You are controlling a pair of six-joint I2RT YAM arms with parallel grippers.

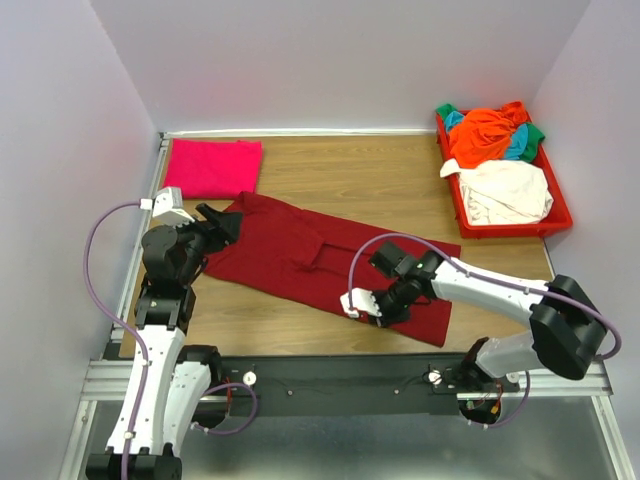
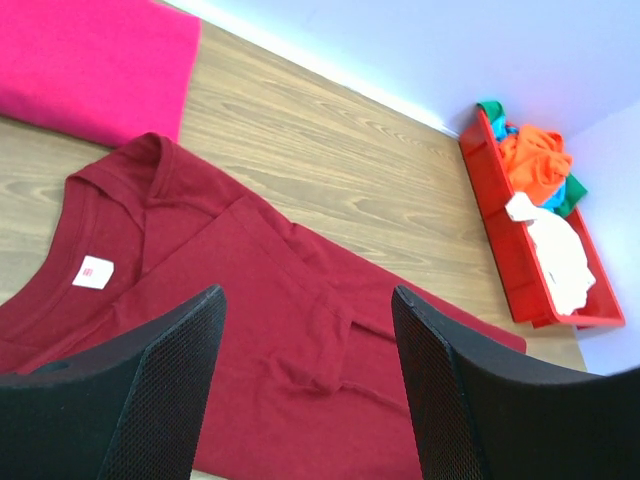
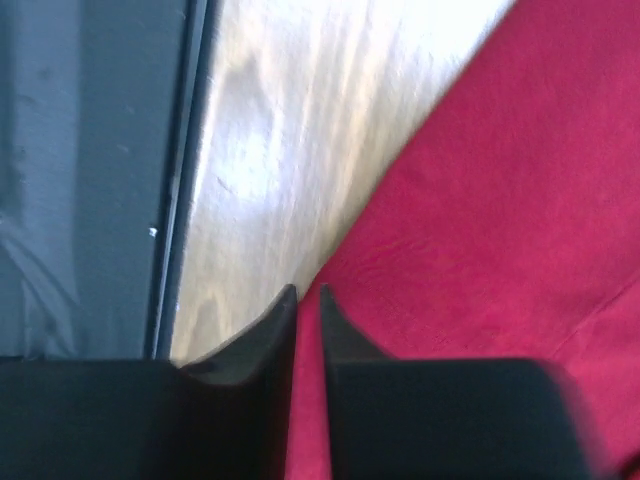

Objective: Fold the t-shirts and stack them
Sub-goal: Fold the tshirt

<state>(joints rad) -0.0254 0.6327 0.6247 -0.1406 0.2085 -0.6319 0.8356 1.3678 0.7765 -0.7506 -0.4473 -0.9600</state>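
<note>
A large maroon t-shirt [image 1: 330, 265] [image 2: 270, 330] [image 3: 500, 200] lies spread across the wooden table, collar toward the left. A folded magenta-pink t-shirt [image 1: 212, 167] [image 2: 90, 60] rests at the back left corner. My left gripper [image 1: 225, 225] [image 2: 308, 295] hovers open above the maroon shirt's collar end, nothing between its fingers. My right gripper [image 1: 380, 316] [image 3: 308, 292] is down at the shirt's near edge, its jaws almost together with a thin strip of red cloth in the slit.
A red plastic tray [image 1: 453, 195] [image 2: 510, 270] at the back right holds a heap of orange [image 1: 485, 135], cream [image 1: 505, 192], green and teal shirts. White walls close in the table on three sides. A dark rail [image 3: 90, 180] runs along the near edge.
</note>
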